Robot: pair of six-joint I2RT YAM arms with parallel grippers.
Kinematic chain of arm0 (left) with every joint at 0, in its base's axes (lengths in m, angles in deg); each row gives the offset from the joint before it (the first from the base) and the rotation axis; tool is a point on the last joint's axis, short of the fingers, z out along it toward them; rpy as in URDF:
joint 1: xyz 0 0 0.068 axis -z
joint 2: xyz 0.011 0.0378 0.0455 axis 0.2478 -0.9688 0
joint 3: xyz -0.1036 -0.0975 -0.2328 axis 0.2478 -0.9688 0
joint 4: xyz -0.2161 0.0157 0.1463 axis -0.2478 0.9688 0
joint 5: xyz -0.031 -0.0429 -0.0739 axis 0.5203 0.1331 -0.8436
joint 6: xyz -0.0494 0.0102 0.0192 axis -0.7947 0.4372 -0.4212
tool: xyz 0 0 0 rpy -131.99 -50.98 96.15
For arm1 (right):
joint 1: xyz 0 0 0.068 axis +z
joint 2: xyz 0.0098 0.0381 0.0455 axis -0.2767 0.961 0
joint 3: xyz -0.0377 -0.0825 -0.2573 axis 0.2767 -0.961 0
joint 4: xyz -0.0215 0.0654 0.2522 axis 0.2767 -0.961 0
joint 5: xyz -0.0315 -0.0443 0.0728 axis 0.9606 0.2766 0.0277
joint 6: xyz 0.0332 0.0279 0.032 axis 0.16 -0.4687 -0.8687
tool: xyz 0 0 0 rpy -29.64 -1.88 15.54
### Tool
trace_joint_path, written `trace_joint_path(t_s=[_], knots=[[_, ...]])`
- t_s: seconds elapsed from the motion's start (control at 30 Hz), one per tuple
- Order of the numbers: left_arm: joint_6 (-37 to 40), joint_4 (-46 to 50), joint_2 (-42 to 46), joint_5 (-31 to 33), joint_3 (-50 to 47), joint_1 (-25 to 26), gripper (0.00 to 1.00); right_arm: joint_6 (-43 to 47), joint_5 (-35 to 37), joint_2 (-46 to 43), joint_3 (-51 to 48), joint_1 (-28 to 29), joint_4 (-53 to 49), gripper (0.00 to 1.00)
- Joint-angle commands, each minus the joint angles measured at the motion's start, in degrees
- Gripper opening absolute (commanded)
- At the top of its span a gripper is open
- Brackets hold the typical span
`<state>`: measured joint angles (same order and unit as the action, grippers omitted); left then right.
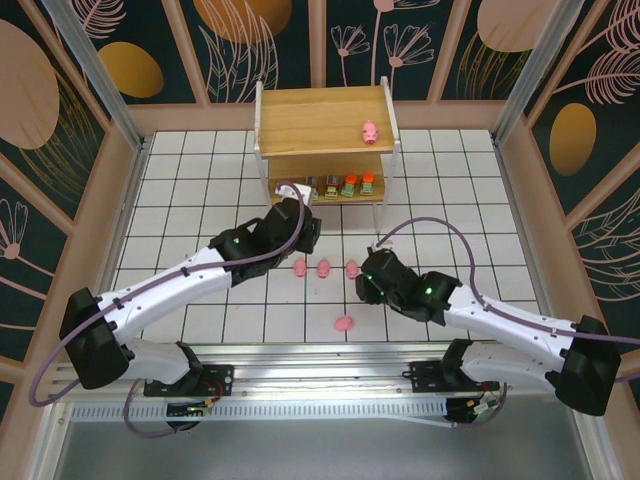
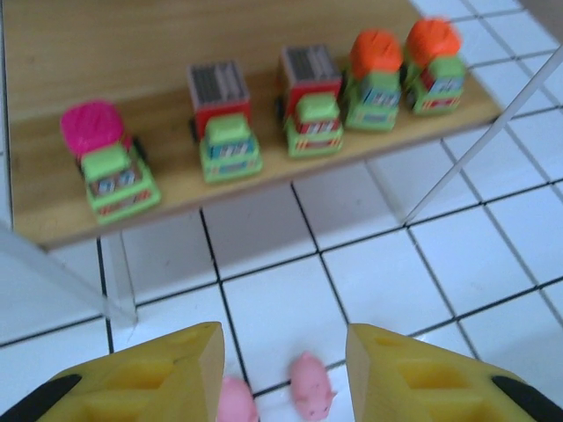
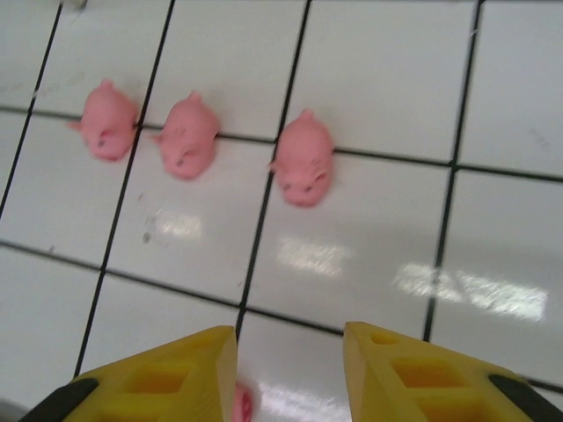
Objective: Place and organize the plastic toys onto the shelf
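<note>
Right gripper (image 3: 290, 352): jaws apart, gap empty, poised over tiles short of row of three pigs (image 3: 188, 134). Pink scrap beside one finger (image 3: 167, 378), probably another pig. Descend blind and you crush or flick it. Row sits spaced out, so closing on one needn't nudge neighbour.

Left gripper (image 2: 281, 352): jaws parted, nothing held, just before shelf (image 2: 264, 189). Reach forward carelessly and you strike lower board or white leg (image 2: 475, 149), toppling five trucks (image 2: 224, 123) parked there. Lone pig (image 1: 371, 130) on top board.
</note>
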<state>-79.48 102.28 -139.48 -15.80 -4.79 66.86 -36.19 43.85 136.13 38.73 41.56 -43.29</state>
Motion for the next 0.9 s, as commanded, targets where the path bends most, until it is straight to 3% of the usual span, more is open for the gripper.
trace_joint_path(t_s=[0.0,0.33,0.67,0.87], knots=[[-1.56,-3.97,2.51,0.05,-3.23,0.09,0.42,-2.75,-0.55,0.79,-0.52,4.09,-1.55,0.40],[-2.70,-5.98,4.04,0.19,-10.35,0.14,0.44,-3.58,-2.26,8.88,0.31,13.27,-1.33,0.43],[-3.45,-7.61,5.52,0.90,-14.85,0.14,0.46,4.44,0.44,13.94,3.32,13.82,-3.21,0.67],[-2.79,-7.75,6.68,1.87,-16.51,0.04,0.46,8.10,0.79,19.03,6.23,14.36,-3.39,0.69]])
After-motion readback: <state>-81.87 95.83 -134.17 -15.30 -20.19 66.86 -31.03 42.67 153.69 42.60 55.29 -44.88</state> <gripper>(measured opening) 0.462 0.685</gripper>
